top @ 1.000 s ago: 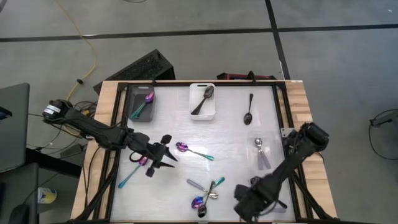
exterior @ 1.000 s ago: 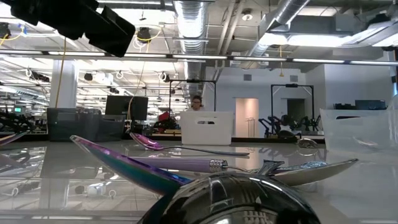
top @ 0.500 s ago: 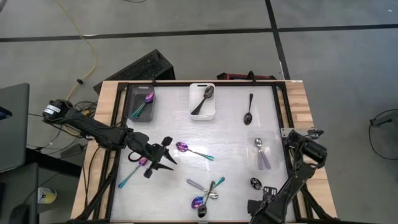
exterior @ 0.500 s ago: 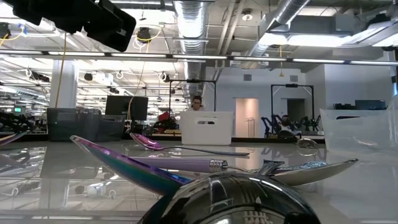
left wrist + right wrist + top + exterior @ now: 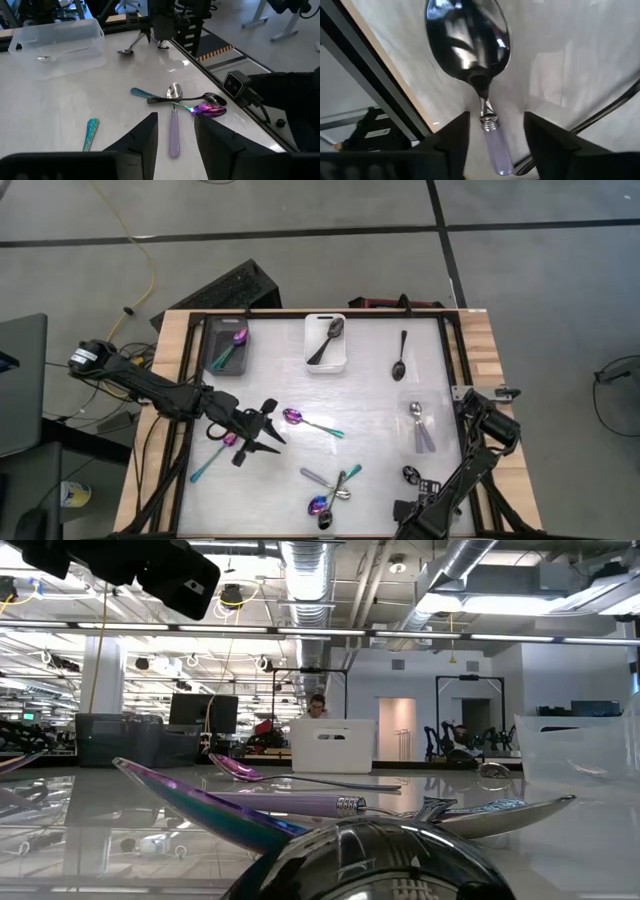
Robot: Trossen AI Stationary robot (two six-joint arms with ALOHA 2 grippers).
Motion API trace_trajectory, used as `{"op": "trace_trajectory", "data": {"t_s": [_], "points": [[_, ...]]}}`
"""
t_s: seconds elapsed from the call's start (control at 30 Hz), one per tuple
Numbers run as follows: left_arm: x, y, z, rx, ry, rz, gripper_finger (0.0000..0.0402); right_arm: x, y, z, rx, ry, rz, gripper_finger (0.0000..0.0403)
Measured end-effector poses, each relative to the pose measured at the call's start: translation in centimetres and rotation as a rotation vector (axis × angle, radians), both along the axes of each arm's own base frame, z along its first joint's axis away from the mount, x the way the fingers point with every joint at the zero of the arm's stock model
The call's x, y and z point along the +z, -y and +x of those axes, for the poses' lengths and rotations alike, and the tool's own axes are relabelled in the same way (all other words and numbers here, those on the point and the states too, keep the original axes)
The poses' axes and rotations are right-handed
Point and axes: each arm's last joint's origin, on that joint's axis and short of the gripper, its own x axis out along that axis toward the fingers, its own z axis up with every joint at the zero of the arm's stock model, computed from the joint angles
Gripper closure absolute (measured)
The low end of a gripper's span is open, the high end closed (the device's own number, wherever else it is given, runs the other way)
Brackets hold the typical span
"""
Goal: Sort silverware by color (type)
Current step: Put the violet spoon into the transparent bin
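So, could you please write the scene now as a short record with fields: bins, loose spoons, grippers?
grey bin: purple-teal spoon inside
white bin: black spoon inside
clear bin: two silver spoons inside
loose on table: second black spoon, purple spoon, crossed pile
left gripper: open, holding nothing
right gripper: open, fingers either side of the dark-bowled spoon, at its pale handle

Both arms are dark, nearly black, built of slim links with rounded joint housings. The left arm carries a round silver-labelled cap at its base joint, beside the table's wooden edge. The left gripper has two flat, matte black fingers with bevelled tips.
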Motion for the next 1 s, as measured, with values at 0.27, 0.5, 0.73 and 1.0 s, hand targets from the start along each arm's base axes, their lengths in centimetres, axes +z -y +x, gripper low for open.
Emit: {"op": "trace_trajectory", "data": {"t_s": [0.27,0.5,0.73,1.0], "points": [[0.1,0.0,0.0,0.004,0.009,-0.016,0.0288,0.0,0.4,0.7,-0.017,0.0,0.015,0.0345],[0.1,0.0,0.0,0.008,0.001,-0.03,0.0288,1.0,1.8,2.1,-0.061,0.045,0.012,0.0348],[0.1,0.0,0.0,0.01,-0.004,-0.04,0.0288,5.7,4.6,4.0,-0.077,0.281,0.014,0.0348],[0.0,0.1,0.0,0.009,-0.017,-0.044,0.0288,14.0,11.0,4.1,-0.243,0.483,0.064,0.0345]]}}
